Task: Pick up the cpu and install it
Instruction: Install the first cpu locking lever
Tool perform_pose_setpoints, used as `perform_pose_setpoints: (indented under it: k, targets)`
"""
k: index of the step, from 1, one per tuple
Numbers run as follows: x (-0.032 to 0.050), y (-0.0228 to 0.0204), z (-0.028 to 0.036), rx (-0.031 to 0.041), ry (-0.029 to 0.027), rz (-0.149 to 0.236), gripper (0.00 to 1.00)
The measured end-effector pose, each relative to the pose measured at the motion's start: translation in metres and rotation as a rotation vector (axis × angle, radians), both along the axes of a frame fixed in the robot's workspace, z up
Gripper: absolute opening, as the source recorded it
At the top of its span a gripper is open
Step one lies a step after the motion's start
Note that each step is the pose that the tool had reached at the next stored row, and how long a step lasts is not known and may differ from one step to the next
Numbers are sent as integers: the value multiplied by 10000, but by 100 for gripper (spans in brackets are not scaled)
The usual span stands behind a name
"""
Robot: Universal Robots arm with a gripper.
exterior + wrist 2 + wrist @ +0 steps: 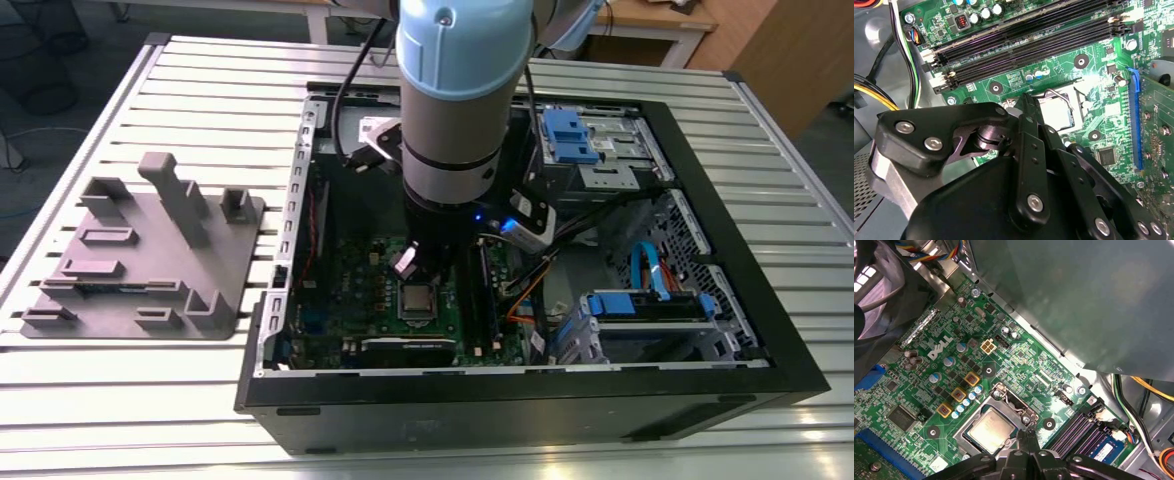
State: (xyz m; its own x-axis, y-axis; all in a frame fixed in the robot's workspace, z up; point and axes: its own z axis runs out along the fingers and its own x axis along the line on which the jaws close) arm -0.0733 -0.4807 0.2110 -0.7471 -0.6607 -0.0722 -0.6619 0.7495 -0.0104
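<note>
Slatted metal bench (134,400) is carrying an open PC case (747,330), its green motherboard (1019,365) lying flat inside. At centre the cpu (990,431), pale silver lid up, is sitting in the socket frame (1004,396) w/ the retaining lever (1056,93) arching beside it; in the second wrist view the cpu (1059,112) is glinting under glare. Gripper (1026,436) is hanging just above the chip's edge, fingers pressed together at the tips, nothing between them. In the exterior view the arm (454,100) is standing upright over the board, gripper (407,262) near the cpu (418,298). Black RAM slots (1024,37) are running alongside the socket; a grey plastic tray (147,260) w/ upright posts is lying well apart, on the exterior view's left. Chip prob. light, rigid, smooth-topped and slippery; underside contacts likely fragile, so opposite rim edges look the safest hold, kept level.
</note>
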Motion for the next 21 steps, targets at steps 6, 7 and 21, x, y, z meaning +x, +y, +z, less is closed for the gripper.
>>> perform_pose_setpoints:
  k: [6,7,21]
  targets:
    - [0,-36,-3,10,1,0,11]
    - [2,-40,-5,12,1,-4,11]
    - [3,-88,-15,-42,1,-690,11]
